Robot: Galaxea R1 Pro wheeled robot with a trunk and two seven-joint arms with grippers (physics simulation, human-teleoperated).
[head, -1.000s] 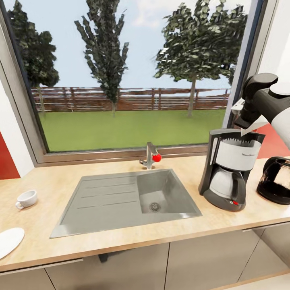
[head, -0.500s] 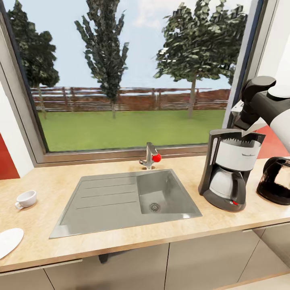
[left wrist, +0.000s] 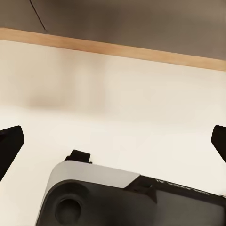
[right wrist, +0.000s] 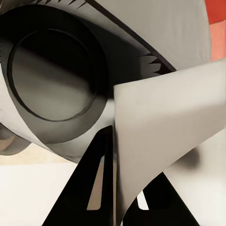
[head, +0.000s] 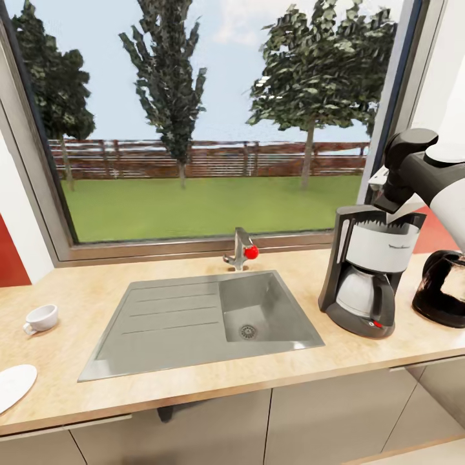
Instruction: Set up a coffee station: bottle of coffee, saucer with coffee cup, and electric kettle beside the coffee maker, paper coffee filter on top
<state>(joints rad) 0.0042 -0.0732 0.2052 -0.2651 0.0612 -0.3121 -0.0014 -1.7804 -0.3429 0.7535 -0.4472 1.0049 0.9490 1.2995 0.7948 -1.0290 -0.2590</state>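
White paper filter [right wrist: 165, 136] sits pinched in our right claw [right wrist: 117, 188], its fingers clamped on the sheet just above the coffee maker's [head: 368, 271] open top. Over the last second our right arm has crept lower and nearer the machine, so we judge the drop is close. Right of the coffee maker stands the kettle [head: 442, 287]; far to its left on the counter [head: 194, 381] wait the cup [head: 42, 318] and saucer [head: 14, 385]. Our left claw [left wrist: 113, 146] hangs spread apart, empty.
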